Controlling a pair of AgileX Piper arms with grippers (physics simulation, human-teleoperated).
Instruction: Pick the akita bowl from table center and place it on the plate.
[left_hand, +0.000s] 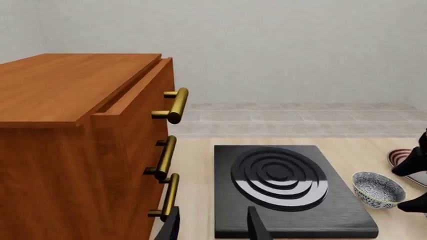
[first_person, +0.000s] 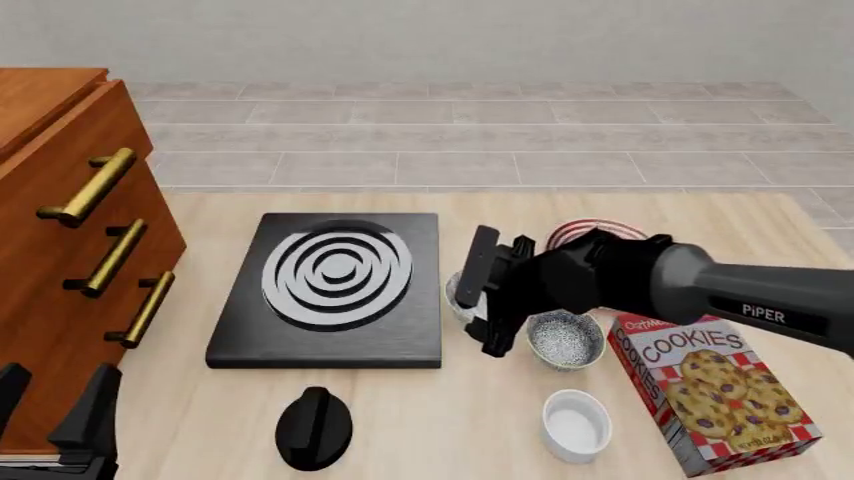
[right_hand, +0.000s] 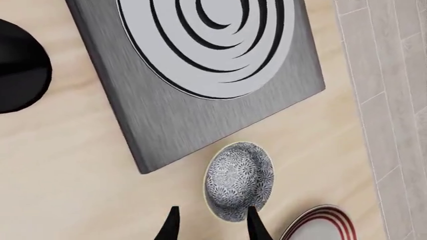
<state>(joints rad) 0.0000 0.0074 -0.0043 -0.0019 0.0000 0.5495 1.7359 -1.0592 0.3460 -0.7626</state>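
Observation:
The akita bowl (right_hand: 239, 181), speckled grey-white with a pale rim, stands beside the black stove slab. In the front view the bowl (first_person: 462, 306) is mostly hidden behind my right gripper (first_person: 478, 300). That gripper (right_hand: 213, 226) is open just above the bowl, one fingertip (right_hand: 253, 225) at its rim, nothing held. From the left wrist the bowl (left_hand: 377, 189) shows clearly. The red-striped plate (first_person: 587, 232) lies just behind, partly covered by the right arm, and its edge (right_hand: 320, 224) shows in the right wrist view. My left gripper (first_person: 54, 405) is open at the near left.
A second speckled bowl (first_person: 562, 338) sits right of the gripper, a plain white cup (first_person: 577, 424) nearer me, and a cookies box (first_person: 714, 392) at the right. The stove slab (first_person: 334, 290) fills the middle left, with a black knob (first_person: 314, 428) in front. A wooden drawer cabinet (first_person: 67, 230) stands left.

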